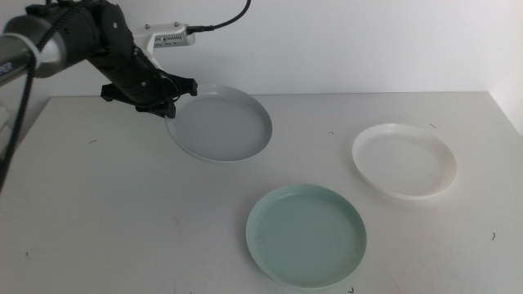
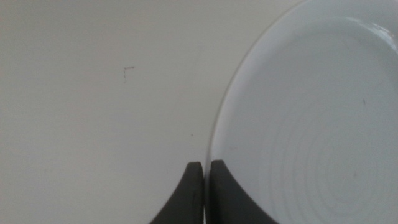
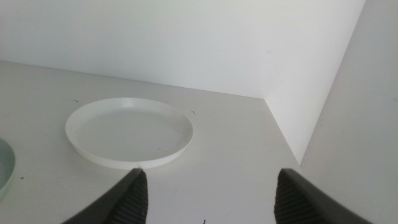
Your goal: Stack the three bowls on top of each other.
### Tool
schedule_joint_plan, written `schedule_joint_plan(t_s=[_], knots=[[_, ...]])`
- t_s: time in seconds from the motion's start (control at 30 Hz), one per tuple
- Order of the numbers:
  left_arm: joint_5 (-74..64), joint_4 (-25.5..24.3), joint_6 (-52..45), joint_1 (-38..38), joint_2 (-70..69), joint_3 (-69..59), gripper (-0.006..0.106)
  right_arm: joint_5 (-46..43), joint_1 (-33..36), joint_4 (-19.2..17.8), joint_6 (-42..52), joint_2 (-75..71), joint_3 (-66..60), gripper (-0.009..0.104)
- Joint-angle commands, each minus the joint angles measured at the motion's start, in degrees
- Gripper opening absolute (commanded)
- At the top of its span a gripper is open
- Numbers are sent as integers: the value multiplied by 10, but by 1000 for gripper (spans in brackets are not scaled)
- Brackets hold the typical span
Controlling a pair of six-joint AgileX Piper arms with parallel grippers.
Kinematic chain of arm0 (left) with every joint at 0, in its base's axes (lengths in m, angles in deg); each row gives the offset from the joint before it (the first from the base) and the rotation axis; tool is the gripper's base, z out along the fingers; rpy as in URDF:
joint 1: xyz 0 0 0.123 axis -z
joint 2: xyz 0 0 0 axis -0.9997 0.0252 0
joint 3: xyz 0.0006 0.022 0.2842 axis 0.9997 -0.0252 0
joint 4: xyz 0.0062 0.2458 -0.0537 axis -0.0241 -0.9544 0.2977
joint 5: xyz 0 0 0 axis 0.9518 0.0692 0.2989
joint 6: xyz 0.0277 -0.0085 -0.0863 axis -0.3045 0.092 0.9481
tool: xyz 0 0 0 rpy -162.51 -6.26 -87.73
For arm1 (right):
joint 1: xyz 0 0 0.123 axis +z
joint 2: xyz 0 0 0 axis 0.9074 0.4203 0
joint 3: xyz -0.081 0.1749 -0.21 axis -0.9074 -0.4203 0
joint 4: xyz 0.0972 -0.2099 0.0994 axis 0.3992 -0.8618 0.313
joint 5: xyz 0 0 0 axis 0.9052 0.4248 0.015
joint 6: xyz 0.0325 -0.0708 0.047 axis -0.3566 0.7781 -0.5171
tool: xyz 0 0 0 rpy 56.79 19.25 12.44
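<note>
The grey bowl is held up above the back middle of the table. My left gripper is shut on its left rim, and the left wrist view shows the two jaws pinched on the rim with the grey bowl beside them. The mint green bowl lies flat at the front middle. The white bowl lies flat at the right. My right gripper is open and empty, out of the middle view; its wrist view shows the white bowl ahead and the mint bowl's edge.
The white table has small dark marks. A white wall runs along the back, and a side wall stands close to the table's right edge. A white device with a black cable is mounted on the left arm's wrist.
</note>
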Motion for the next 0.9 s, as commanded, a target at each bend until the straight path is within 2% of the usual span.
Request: schedule_joint_plan(t_s=[0.0,0.37,0.63,0.87], knots=[[43,30,1,-1,-85,-34,0,-44,-2,-8,4,-15,4,52],[78,39,36,75,-228,-202,0,-44,-2,-8,4,-15,4,52],[81,39,68,167,-222,-218,0,-44,-2,-8,4,-15,4,52],[78,45,69,208,-199,-218,0,-44,-2,-8,4,-15,4,52]])
